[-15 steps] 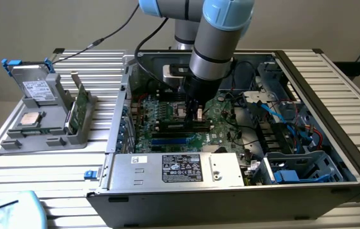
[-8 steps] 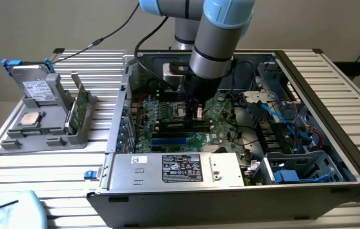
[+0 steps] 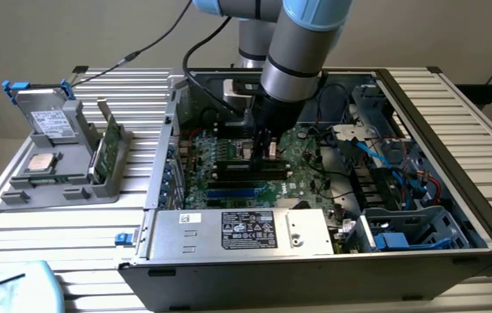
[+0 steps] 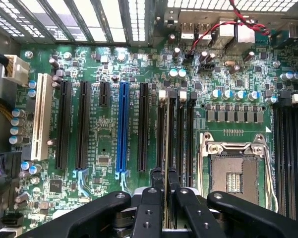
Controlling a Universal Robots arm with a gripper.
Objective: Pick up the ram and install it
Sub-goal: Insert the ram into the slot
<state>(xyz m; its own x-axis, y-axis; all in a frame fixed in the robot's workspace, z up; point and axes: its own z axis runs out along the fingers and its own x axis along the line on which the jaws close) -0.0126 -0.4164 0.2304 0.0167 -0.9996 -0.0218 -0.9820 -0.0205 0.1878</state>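
Exterior view. Found gripper low inside case, fingertips just above board. Noted parts rack well apart from it, outside case.

Wrist view. Found jaws nearly closed, clamping ram edge-on between fingers. Saw ram reaching straight out past fingertips, in line with slots beside empty socket. Judged pick-up done and alignment close. Could not confirm seating; pressing home and latching judged outstanding.

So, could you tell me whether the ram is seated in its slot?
Cannot tell. The ram stands on edge in the gripper, lined up along a black memory slot.
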